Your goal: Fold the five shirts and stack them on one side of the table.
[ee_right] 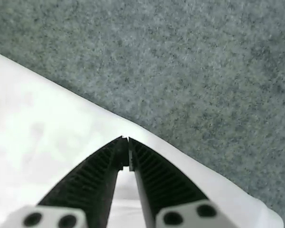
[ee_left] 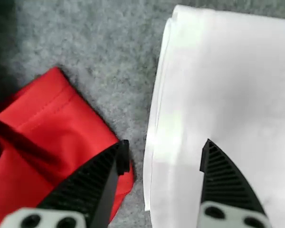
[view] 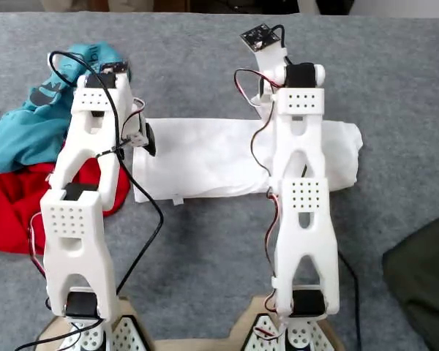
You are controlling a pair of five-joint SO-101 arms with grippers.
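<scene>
White shirt lies folded into a long, seemingly layered band

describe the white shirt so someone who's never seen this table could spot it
On the grey table, look at the middle. The white shirt lies there flat, folded into a long strip. Its neighbours are loose heaps: a teal shirt and a red shirt on the left, dark green cloth on the right.

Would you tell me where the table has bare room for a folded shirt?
Bare table: beyond the white shirt at the far edge, and between it and the dark green shirt. The red shirt and teal shirt crowd the left side.
</scene>
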